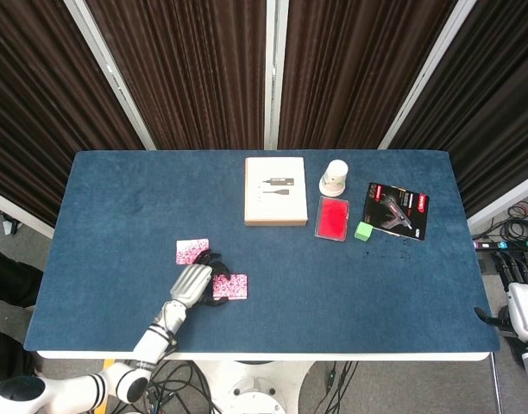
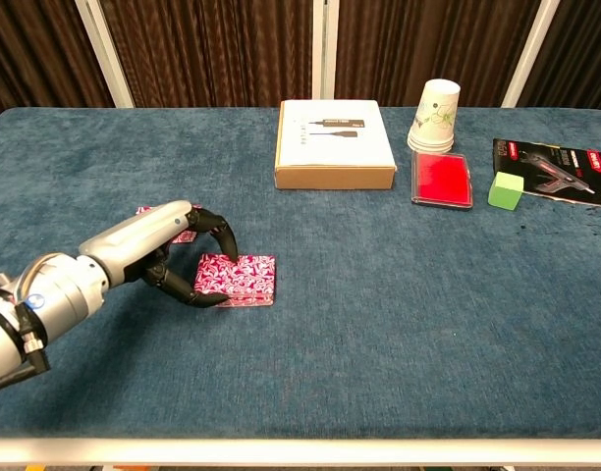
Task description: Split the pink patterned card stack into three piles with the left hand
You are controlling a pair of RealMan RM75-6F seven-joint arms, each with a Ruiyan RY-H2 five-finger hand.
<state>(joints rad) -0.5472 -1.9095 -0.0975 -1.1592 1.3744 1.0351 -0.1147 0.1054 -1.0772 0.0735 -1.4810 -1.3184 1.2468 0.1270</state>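
Observation:
The pink patterned card stack [image 1: 232,286] [image 2: 242,278] lies on the blue table near its front left. My left hand [image 1: 191,284] [image 2: 173,257] grips the stack's left end, fingers curled over the far edge and thumb at the near edge. A smaller pile of pink patterned cards [image 1: 192,251] [image 2: 186,235] lies just behind the hand, partly hidden by it in the chest view. Only the head view shows my right hand.
A flat cardboard box [image 1: 275,191] [image 2: 334,144] sits at the back centre. To its right are stacked paper cups [image 2: 435,116], a red case [image 2: 441,179], a green cube [image 2: 506,190] and a black booklet [image 2: 556,169]. The table's front edge [image 2: 300,446] runs close below the hand.

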